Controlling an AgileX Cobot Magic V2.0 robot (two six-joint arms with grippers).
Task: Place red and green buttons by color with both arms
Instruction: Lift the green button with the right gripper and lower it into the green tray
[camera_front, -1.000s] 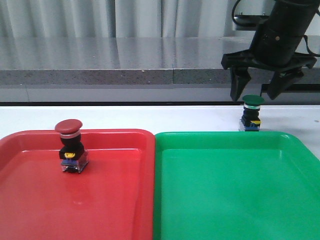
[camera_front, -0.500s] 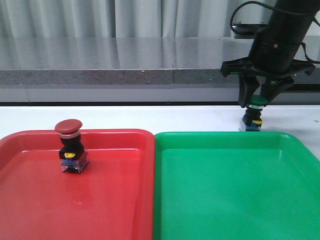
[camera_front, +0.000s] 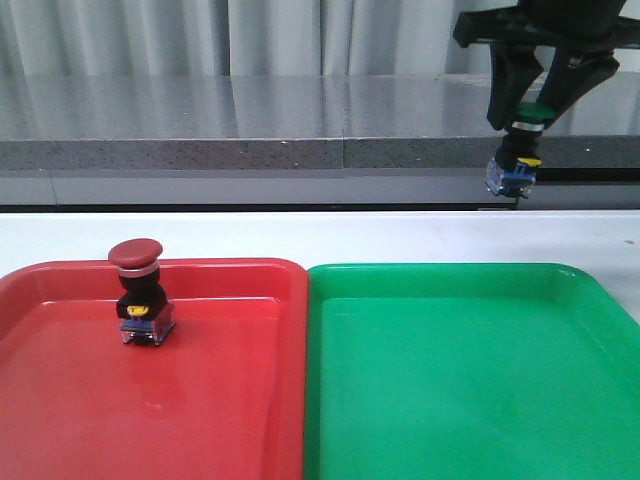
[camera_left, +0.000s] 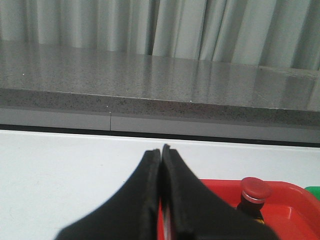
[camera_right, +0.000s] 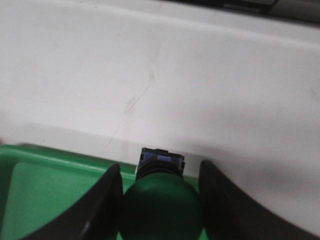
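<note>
The red button (camera_front: 139, 292) stands upright in the red tray (camera_front: 230, 400), near the middle of its far part; it also shows in the left wrist view (camera_left: 254, 191). My right gripper (camera_front: 532, 105) is shut on the green button (camera_front: 521, 148) by its cap and holds it high in the air, above and behind the far right of the green tray (camera_front: 460, 380). In the right wrist view the green cap (camera_right: 161, 210) fills the gap between the fingers. My left gripper (camera_left: 161, 150) is shut and empty, over the white table just off the red tray (camera_left: 282, 212); it is out of the front view.
The two trays sit side by side at the front of the white table (camera_front: 320, 235). A grey counter ledge (camera_front: 200, 150) and curtains run along the back. The green tray's far rim shows below the held button in the right wrist view (camera_right: 55, 165).
My right gripper closed on the green button on the table and has lifted it well up. The red button and both trays have not moved.
</note>
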